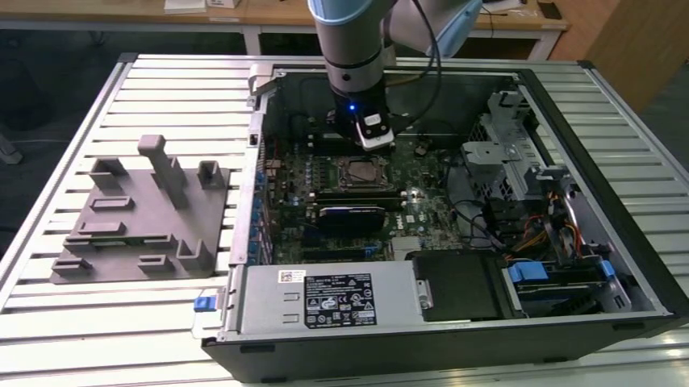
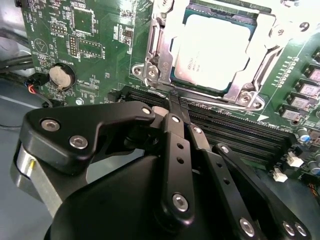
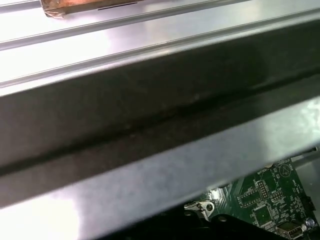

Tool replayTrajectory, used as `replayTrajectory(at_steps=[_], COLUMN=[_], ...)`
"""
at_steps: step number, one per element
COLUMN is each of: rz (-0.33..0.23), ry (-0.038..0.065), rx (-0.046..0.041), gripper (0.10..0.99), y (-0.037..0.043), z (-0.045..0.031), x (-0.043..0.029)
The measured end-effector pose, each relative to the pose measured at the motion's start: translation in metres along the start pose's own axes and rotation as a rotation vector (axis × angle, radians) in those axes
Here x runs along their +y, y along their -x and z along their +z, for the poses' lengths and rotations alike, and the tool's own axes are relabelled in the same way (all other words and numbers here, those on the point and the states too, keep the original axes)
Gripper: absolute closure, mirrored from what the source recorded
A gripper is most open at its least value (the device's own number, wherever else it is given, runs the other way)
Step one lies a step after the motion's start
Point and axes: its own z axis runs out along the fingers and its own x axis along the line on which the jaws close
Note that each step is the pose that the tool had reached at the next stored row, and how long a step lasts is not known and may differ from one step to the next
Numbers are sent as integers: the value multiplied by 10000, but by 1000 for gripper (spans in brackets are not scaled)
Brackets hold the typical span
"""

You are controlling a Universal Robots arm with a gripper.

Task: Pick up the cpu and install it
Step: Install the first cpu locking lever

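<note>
I see the cpu (image 2: 212, 50) with a pale, satin metal top, faintly glossy, seated in a bright bare-metal socket frame (image 2: 160, 60). The motherboard (image 2: 95, 45) is green, lacquered, slightly shiny. My gripper (image 2: 172, 107) looks like matt black metal with polished screw heads. The fixture (image 1: 135, 214) is dull grey plastic. The table (image 1: 161, 85) is ribbed, brushed aluminium.

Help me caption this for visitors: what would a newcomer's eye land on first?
The open computer case on the slatted metal table, with the robot arm reaching down into it. In the second wrist view, the cpu, pale and silvery, sits inside the metal-framed socket on the green motherboard. A grey fixture lies beside the case, toward the exterior view's left.
</note>
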Motion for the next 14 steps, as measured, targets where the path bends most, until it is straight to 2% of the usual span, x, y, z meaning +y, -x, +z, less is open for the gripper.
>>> replayTrajectory(at_steps=[7,10,12,14], rz=[0,8,33,89], ry=[3,39,150,392], rx=[-2,11,50,139], gripper=[980,980,980,980], y=[23,27,30,32], z=[12,12,11,8], x=[-31,-40,-48,-55])
